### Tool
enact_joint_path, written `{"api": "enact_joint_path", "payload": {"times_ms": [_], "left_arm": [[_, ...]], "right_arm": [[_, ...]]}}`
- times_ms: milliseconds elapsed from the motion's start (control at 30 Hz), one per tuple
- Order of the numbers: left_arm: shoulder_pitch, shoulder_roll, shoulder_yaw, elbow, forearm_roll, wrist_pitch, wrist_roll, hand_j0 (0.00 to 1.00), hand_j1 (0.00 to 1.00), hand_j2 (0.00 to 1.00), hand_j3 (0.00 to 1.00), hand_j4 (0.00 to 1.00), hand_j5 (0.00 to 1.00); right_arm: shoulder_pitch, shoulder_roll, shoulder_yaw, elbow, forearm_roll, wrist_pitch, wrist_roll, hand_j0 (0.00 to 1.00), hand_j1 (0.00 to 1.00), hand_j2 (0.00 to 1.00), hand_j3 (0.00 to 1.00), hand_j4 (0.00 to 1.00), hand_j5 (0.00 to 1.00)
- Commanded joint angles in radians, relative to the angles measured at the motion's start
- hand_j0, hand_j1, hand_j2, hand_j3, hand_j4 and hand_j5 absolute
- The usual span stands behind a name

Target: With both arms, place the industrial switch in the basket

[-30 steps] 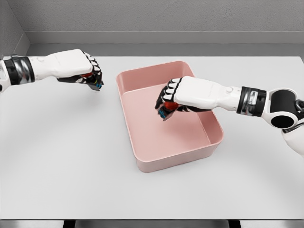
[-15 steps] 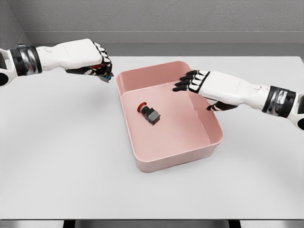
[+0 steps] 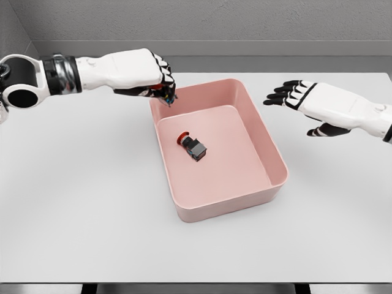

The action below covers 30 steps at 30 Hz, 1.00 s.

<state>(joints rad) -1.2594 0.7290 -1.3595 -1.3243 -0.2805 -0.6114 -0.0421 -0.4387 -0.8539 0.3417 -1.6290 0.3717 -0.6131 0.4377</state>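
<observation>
Pink basket [image 3: 269,184] at table centre — one red-capped industrial switch [image 3: 192,146] lies on its floor, toward the rear-left wall. L hand [image 3: 149,75] hovers over the basket's rear-left corner, fingers curled round a second switch [image 3: 167,96]. R hand [image 3: 306,101] — fingers spread, empty — off the basket's right side.

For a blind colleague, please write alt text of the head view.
A pink basket on a white table holds one red-button switch. The left robot hand, closed on a second switch, is at the basket's far-left corner; the open right robot hand is beside the basket.
</observation>
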Motion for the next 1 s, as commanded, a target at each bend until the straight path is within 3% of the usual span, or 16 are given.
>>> {"api": "enact_joint_path", "payload": {"times_ms": [0, 167, 200, 233, 267, 433, 533, 667, 800, 900, 967], "left_arm": [[0.000, -0.016, 0.002, -0.021, 0.007, 0.001, 0.001, 0.42, 0.42, 0.42, 0.42, 0.42, 0.42], [0.000, -0.046, 0.000, -0.041, 0.006, 0.001, 0.001, 0.44, 0.44, 0.44, 0.44, 0.44, 0.44], [0.000, -0.048, 0.000, -0.050, 0.004, 0.001, 0.001, 0.52, 0.52, 0.52, 0.52, 0.52, 0.52], [0.002, -0.048, 0.000, -0.058, 0.006, 0.001, 0.001, 0.94, 0.94, 0.94, 0.94, 0.94, 0.94], [0.002, -0.048, 0.002, -0.064, 0.006, 0.001, 0.002, 1.00, 1.00, 1.00, 1.00, 1.00, 1.00], [0.003, -0.036, 0.020, -0.085, 0.007, 0.001, 0.007, 1.00, 1.00, 1.00, 1.00, 1.00, 1.00], [-0.002, -0.048, 0.022, -0.101, 0.011, 0.001, 0.087, 1.00, 1.00, 1.00, 1.00, 1.00, 1.00], [-0.002, -0.075, 0.109, -0.135, 0.046, 0.001, 0.180, 1.00, 1.00, 1.00, 1.00, 1.00, 1.00], [-0.015, -0.059, 0.109, -0.135, 0.087, 0.001, 0.180, 1.00, 1.00, 1.00, 1.00, 1.00, 1.00], [0.003, -0.028, 0.094, -0.133, 0.095, 0.001, 0.180, 1.00, 1.00, 1.00, 1.00, 1.00, 1.00], [0.049, 0.013, 0.092, -0.131, 0.113, 0.001, 0.180, 1.00, 1.00, 1.00, 1.00, 1.00, 1.00]], "right_arm": [[0.000, -0.004, -0.003, 0.001, -0.007, 0.002, 0.000, 1.00, 1.00, 1.00, 1.00, 1.00, 1.00], [0.008, -0.004, -0.013, 0.001, -0.008, 0.002, 0.000, 1.00, 1.00, 1.00, 1.00, 1.00, 1.00], [0.009, -0.004, -0.013, 0.001, -0.008, 0.002, 0.000, 1.00, 1.00, 1.00, 1.00, 1.00, 1.00], [0.009, -0.004, -0.013, 0.001, -0.008, 0.002, 0.000, 1.00, 1.00, 1.00, 1.00, 1.00, 1.00], [0.009, -0.004, -0.013, 0.001, -0.008, 0.002, 0.000, 1.00, 1.00, 1.00, 1.00, 1.00, 1.00], [0.017, -0.002, -0.013, 0.009, -0.008, 0.002, 0.000, 1.00, 1.00, 1.00, 1.00, 1.00, 1.00], [0.017, -0.001, -0.013, 0.009, -0.008, 0.002, 0.000, 1.00, 1.00, 1.00, 1.00, 1.00, 1.00], [0.021, 0.010, -0.013, 0.008, -0.008, 0.002, 0.001, 1.00, 1.00, 1.00, 1.00, 1.00, 1.00], [0.023, 0.012, -0.013, 0.008, -0.008, 0.002, 0.001, 1.00, 1.00, 1.00, 1.00, 1.00, 1.00], [0.028, 0.015, -0.013, 0.008, -0.008, 0.002, 0.001, 1.00, 1.00, 1.00, 1.00, 1.00, 1.00], [0.028, 0.013, -0.013, 0.008, -0.008, 0.002, 0.001, 1.00, 1.00, 1.00, 1.00, 1.00, 1.00]]}}
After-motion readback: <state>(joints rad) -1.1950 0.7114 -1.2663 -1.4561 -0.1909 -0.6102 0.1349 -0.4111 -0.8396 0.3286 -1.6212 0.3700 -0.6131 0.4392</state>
